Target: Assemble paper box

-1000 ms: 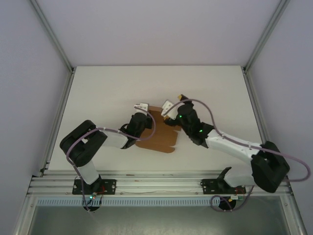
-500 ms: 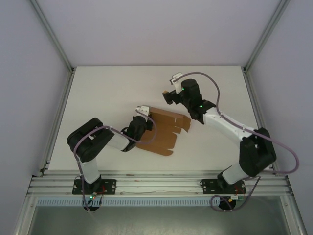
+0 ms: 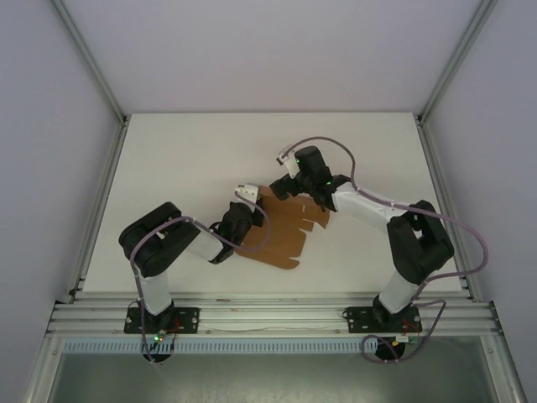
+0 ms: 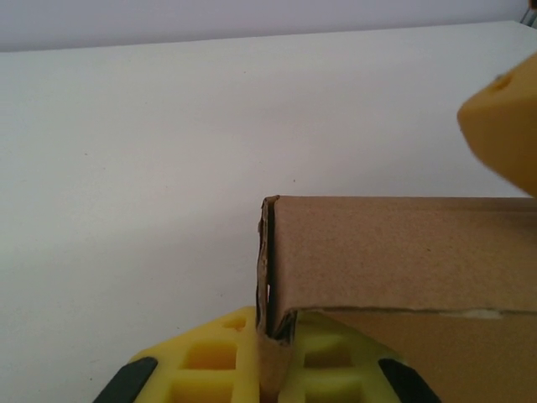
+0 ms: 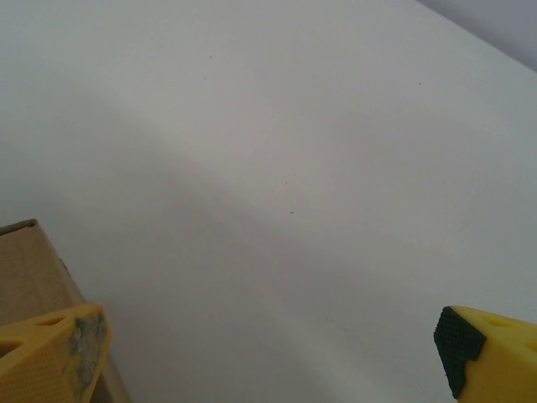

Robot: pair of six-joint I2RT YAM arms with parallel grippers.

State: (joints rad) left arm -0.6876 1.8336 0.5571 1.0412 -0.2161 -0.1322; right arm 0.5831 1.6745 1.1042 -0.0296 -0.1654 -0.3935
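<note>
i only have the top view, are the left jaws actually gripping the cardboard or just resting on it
observer: gripping. In the left wrist view the left jaws pinch an edge of the cardboard, one on each side of it.
operator: and the right jaws, anything in them
observer: nothing. In the right wrist view the right jaws stand wide open over bare table, with a corner of the cardboard just beside one of them.
operator: is the sheet flat where the left jaws hold it
observer: no. Up close it is folded there, and two layers meet at the pinched edge.
</note>
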